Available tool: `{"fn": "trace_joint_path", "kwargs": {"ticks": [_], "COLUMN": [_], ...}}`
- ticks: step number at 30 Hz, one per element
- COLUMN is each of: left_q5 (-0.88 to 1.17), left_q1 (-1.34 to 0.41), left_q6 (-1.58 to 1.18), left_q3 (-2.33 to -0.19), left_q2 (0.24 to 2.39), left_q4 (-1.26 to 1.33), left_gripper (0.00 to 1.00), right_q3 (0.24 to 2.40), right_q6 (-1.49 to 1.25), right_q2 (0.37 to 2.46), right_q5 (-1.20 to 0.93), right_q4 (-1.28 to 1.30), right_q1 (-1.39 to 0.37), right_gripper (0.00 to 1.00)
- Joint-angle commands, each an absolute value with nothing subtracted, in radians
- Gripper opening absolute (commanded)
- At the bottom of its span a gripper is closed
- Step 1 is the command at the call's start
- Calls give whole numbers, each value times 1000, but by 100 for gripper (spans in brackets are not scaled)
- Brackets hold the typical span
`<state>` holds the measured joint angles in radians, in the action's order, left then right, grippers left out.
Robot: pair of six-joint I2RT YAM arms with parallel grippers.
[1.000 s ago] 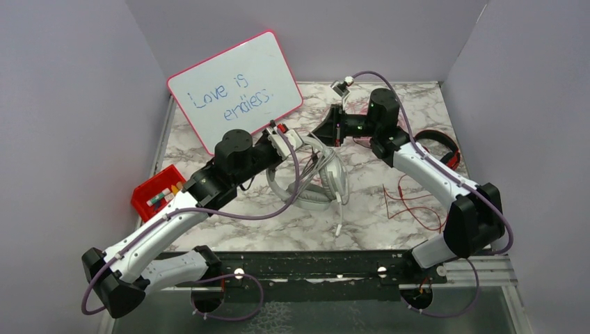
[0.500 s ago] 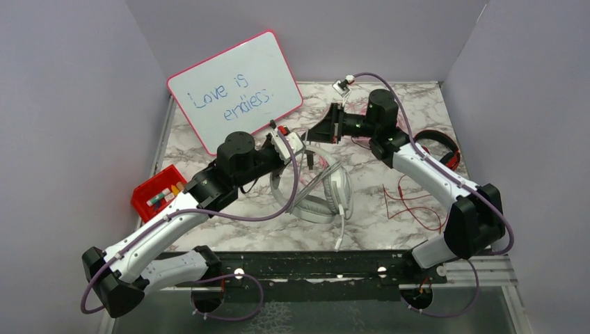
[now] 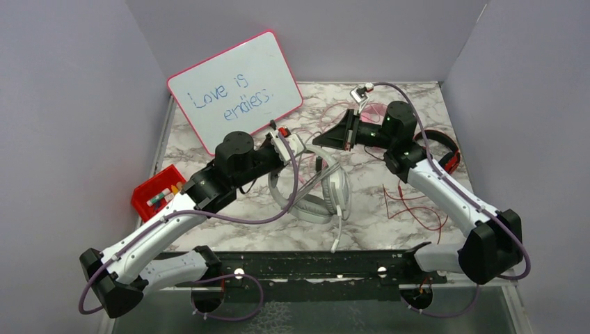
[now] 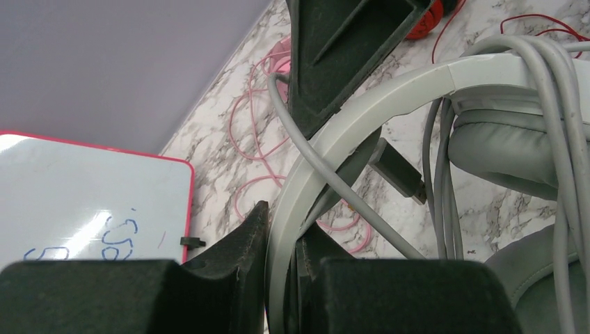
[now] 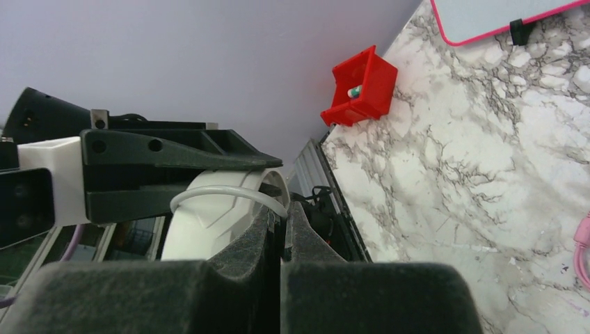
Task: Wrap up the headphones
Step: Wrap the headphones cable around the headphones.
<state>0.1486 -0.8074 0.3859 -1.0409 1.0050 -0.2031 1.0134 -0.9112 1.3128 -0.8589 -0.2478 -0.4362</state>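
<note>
The headband [image 4: 389, 97] of the grey headphones [image 3: 332, 191] was clamped in the left gripper [image 4: 282, 226] at centre frame; their grey cable [image 5: 222, 193] was pinched by the closed right gripper [image 5: 280, 217].

You'll see the grey-white headphones [image 3: 339, 186] mid-table, their grey cable [image 3: 339, 229] looped over the cups, its end trailing nearward. The red-and-black pair [image 3: 440, 145] lies far right, its red cable [image 3: 412, 203] loose beside it. A pink cable [image 3: 373, 111] lies far centre.
</note>
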Motion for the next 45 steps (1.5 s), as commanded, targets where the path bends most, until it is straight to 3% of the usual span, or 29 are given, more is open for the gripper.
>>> {"fn": "trace_joint_path", "kwargs": {"ticks": [1,11,17,29,37,45], "left_q5": [140,208,133,67,110,86], "left_q1": [-814,-815,-815,-815,-814,-815], "left_q6": [369,341,363,426,425,442], "left_q3": [-1079,-1105,-1103,-1156,-1209,-1225], "left_q2": [955,1015,1016,1034,1043,1057], "left_q4": [-131,-108,-112,-173,-237,-273], "left_gripper": [0,0,0,0,0,0], "right_q3": [1016,1013,1018,1027,1006,1054], "right_q6": [-985,-1079,-1146,-1039,-913,-897], "right_q2": [1290,1337,1355,1288,1306,1298], "right_q5": [-790,-709,-752,-846,-956,-1082], "right_q4": [-277,-255,-214,-69,-238,-272], "right_q1": [-427,-434,-436,-436,-434,-434], "right_gripper": [1,1,1,1,1,21]}}
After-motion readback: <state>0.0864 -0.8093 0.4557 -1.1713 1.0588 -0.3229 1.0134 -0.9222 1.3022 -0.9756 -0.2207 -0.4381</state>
